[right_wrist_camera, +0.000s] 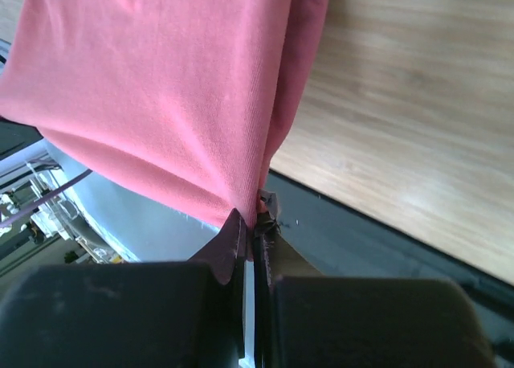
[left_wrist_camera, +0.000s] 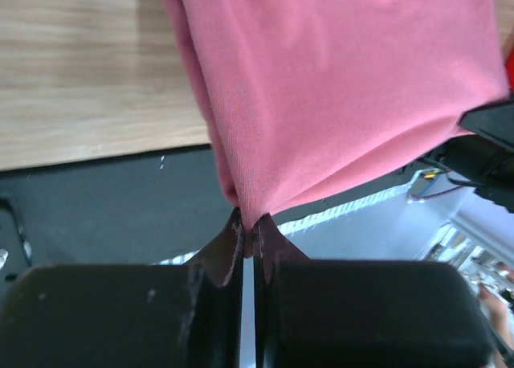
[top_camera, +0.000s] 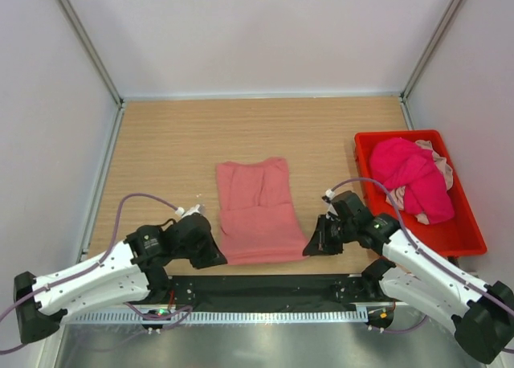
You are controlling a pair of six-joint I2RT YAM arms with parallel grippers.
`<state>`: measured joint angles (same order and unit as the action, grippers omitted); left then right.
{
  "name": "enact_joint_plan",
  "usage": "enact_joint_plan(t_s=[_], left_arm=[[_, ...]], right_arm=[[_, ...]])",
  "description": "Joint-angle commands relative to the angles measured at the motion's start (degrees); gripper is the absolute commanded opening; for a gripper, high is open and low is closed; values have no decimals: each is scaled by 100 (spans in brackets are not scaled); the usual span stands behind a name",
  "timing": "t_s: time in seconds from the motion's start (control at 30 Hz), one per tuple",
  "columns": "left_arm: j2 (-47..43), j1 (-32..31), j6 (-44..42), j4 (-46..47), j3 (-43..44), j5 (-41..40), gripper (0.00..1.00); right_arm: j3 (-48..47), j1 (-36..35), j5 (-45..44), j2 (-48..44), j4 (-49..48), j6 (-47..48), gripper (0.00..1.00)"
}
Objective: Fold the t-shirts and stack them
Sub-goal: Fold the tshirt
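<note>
The salmon-pink t-shirt (top_camera: 255,211) in the middle is one plain colour with no print; the wrist views show only a fine knit weave. The table (top_camera: 177,143) is light brown wood grain, with a black mat (top_camera: 265,289) along its near edge and a silvery metal strip (top_camera: 241,344) nearer still. On the right, the bin (top_camera: 474,233) is bright red, with a magenta t-shirt (top_camera: 405,175) and a pale pink t-shirt (top_camera: 441,157) in it. The left arm (top_camera: 88,280) and right arm (top_camera: 434,276) are white with black joints. The left gripper (top_camera: 218,258) and right gripper (top_camera: 312,246) are black. The cables (top_camera: 128,201) are lilac and the walls (top_camera: 257,30) pale grey-white.
</note>
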<state>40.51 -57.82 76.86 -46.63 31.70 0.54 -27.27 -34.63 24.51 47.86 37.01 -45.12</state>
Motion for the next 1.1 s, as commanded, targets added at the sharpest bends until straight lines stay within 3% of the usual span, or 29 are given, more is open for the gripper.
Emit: enact_joint_plan(t_s=[0.0, 0.2, 0.3, 0.47, 0.6, 0.8, 0.97, 1.07], left_arm=[[315, -369, 514, -856, 693, -817, 0], [967, -370, 278, -1602, 1926, -1450, 0], [1274, 269, -310, -1814, 2480, -1417, 0], [1975, 2261, -1733, -1472, 3007, -259, 0], [2978, 3134, -2770, -1226, 3700, 446, 0], [4602, 3891, -3502, -1155, 4817, 1123, 0], [5527, 4481, -3792, -665, 5258, 1484, 1], [6466, 4631, -4055, -505, 5775, 1739, 12]], right_arm=[[-252, -9, -377, -267, 956, -111, 1], [-1718, 0, -825, 354, 1563, 389, 1], [-2877, 62, -1071, 1128, 1625, 697, 1], [-3881, 395, -764, 2576, 1432, 1110, 1], [-4532, 799, -527, 3404, 1291, 1348, 1], [-5752, 1186, -114, 4869, 1238, 1690, 1], [-6553, 1503, 97, 5970, 975, 1779, 1], [-7159, 1634, 369, 6726, 746, 1797, 12]])
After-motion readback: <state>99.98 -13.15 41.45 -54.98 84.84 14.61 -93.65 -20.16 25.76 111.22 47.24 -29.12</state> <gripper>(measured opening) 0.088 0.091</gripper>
